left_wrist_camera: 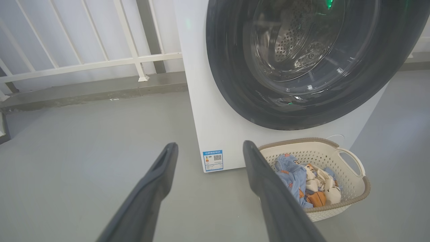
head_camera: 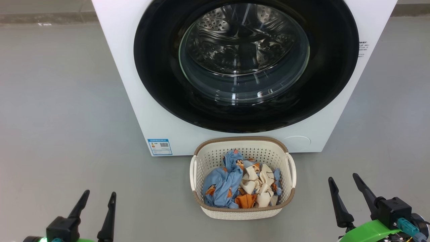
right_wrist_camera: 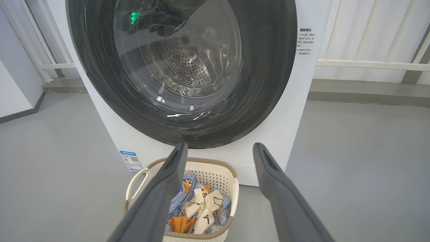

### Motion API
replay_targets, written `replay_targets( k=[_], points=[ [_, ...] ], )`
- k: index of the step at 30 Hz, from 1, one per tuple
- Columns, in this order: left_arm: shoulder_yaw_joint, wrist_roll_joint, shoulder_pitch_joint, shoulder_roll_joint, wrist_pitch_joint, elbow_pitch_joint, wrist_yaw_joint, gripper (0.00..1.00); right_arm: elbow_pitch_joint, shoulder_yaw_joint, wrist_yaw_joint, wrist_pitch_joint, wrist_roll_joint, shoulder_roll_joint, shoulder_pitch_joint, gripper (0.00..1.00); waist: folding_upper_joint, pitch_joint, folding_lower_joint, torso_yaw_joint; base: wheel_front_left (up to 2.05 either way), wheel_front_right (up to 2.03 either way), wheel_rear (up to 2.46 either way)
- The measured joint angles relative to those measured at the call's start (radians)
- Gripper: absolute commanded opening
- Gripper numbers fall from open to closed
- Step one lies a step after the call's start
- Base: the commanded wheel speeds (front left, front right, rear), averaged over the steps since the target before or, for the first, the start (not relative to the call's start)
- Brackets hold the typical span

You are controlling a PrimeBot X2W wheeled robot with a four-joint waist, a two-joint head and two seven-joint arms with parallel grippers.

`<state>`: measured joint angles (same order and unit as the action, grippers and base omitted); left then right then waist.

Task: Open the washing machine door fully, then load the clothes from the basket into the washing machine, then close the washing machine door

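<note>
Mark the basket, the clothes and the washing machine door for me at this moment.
basket (head_camera: 242,138): head view, on the brown rim at its far side.
clothes (head_camera: 220,186): head view, on the light blue garment at the pile's left.
washing machine door (head_camera: 158,60): head view, on the glossy black rim left of the glass.

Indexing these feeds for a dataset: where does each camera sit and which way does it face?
Head view: on the head, facing forward and down at the white front-loading washing machine, round black-rimmed glass door shut, and cream perforated plastic basket; left gripper lower left, right gripper lower right, jaws open.
Left wrist view: on that wrist, facing along the left gripper at the machine; basket lower right.
Right wrist view: likewise along the right gripper; basket lower left.
Both wrist views share door, basket and blue label sticker.
</note>
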<state>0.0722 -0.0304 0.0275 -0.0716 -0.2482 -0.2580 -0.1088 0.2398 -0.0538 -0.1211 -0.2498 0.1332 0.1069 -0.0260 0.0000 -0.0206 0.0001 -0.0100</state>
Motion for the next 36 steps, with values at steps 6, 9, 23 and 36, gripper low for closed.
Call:
replay_targets(
  k=[6, 9, 23, 36],
  points=[
    [0.001, 0.000, 0.000, 0.000, 0.000, 0.001, 0.000, 1.00, -0.003, 0.000, 0.000, 0.000, 0.000, 0.000, 0.000, 1.00, 0.0000, -0.002, 0.0000, 0.001, 0.00, 0.00, -0.01],
    [-0.002, 0.000, 0.000, 0.000, 0.000, 0.000, -0.002, 1.00, -0.003, 0.000, 0.000, 0.000, 0.000, 0.000, 0.000, 1.00, 0.0000, -0.003, 0.0000, 0.002, 0.18, 0.18, -0.35],
    [0.000, 0.000, 0.001, 0.000, 0.000, 0.001, -0.010, 1.00, -0.002, 0.002, -0.001, 0.000, 0.000, -0.003, -0.001, 1.00, 0.0000, -0.004, 0.0000, 0.009, 0.83, 0.83, -1.66],
    [-0.002, -0.003, 0.001, 0.007, 0.000, 0.016, -0.012, 1.00, -0.002, 0.004, -0.001, 0.000, 0.000, 0.007, -0.016, 1.00, 0.0000, -0.005, -0.0001, 0.009, 1.08, 1.08, -2.16]
  ],
)
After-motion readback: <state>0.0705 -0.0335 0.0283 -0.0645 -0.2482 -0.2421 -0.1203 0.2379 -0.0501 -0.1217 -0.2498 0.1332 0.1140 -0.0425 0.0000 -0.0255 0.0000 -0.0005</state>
